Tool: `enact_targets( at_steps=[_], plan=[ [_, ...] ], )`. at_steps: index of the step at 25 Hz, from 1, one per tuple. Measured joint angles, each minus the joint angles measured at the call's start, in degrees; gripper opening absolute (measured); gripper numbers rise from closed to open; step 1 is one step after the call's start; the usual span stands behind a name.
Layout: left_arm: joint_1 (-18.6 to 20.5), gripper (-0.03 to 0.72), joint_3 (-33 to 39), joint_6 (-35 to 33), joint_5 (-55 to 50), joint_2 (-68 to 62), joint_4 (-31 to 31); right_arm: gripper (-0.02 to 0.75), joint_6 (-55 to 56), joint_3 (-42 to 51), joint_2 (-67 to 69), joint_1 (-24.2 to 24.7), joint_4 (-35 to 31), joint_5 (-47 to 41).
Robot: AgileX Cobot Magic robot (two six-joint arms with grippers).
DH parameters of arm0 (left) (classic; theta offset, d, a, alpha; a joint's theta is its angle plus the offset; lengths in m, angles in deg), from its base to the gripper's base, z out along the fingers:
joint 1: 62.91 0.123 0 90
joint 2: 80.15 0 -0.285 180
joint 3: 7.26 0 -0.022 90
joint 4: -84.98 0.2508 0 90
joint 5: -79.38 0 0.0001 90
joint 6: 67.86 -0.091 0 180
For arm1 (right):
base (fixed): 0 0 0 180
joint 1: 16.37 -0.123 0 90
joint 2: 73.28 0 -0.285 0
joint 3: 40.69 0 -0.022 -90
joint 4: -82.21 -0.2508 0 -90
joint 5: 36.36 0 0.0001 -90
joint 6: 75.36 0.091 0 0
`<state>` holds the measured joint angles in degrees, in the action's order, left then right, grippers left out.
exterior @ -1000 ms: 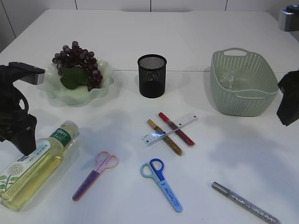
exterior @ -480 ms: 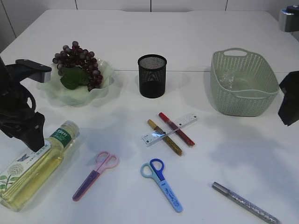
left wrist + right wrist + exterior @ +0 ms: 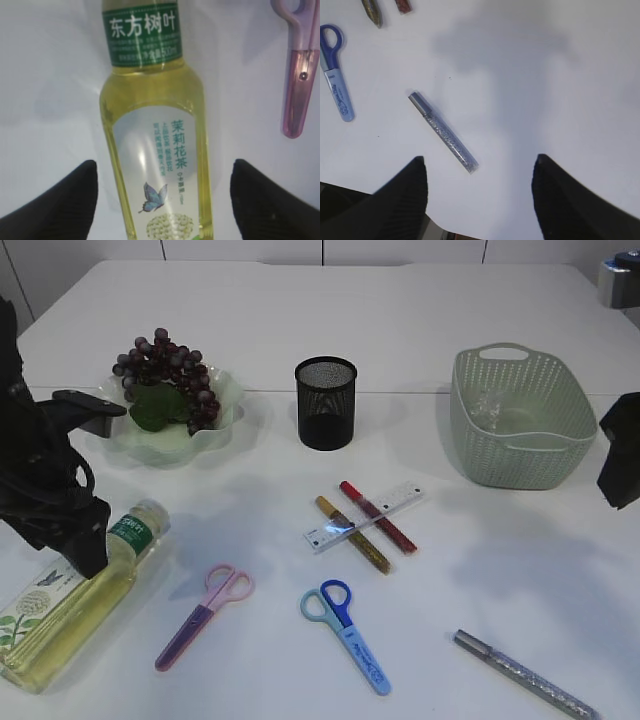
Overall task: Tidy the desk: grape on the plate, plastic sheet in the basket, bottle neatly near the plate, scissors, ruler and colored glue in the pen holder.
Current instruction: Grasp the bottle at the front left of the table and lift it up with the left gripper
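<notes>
Nearest me, a silver glitter glue pen (image 3: 524, 675) lies loose at the front right of the table, and the blue scissors (image 3: 347, 633) and pink scissors (image 3: 203, 614) lie flat a bit left of it. None of them has reached the holder. At the front left the tea bottle (image 3: 72, 593) lies on its side, cap pointing toward the plate, so it is not yet tidied. The left gripper (image 3: 160, 200) hangs right over its label with the jaws spread wide, one on each side of the bottle and clear of it; from the pose I'd judge it is lining up to grasp the bottle.

In the middle, the white ruler (image 3: 362, 517) rests across a gold glue pen (image 3: 352, 534) and a red glue pen (image 3: 377, 516), all waiting.

Further back, the black mesh pen holder (image 3: 325, 402) looks empty from here. The grapes (image 3: 163, 368) are already on the green plate (image 3: 221, 425) at far left, and something clear, likely the plastic sheet (image 3: 492, 406), sits in the green basket (image 3: 520, 420) at far right. So two jobs look done.

The right gripper (image 3: 479, 195) hovers at the right edge, jaws apart and holding nothing, above the silver pen.
</notes>
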<state>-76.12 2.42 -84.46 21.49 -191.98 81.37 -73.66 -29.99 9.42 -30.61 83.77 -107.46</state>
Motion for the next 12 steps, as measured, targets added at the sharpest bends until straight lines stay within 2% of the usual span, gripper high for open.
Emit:
enact_targets(
  at_steps=[12],
  plan=[
    [0.0,0.594,-0.12,0.0,2.06,-4.96,-0.08,0.51,-0.11,0.0,0.0,0.0,0.0,0.0]
  ],
)
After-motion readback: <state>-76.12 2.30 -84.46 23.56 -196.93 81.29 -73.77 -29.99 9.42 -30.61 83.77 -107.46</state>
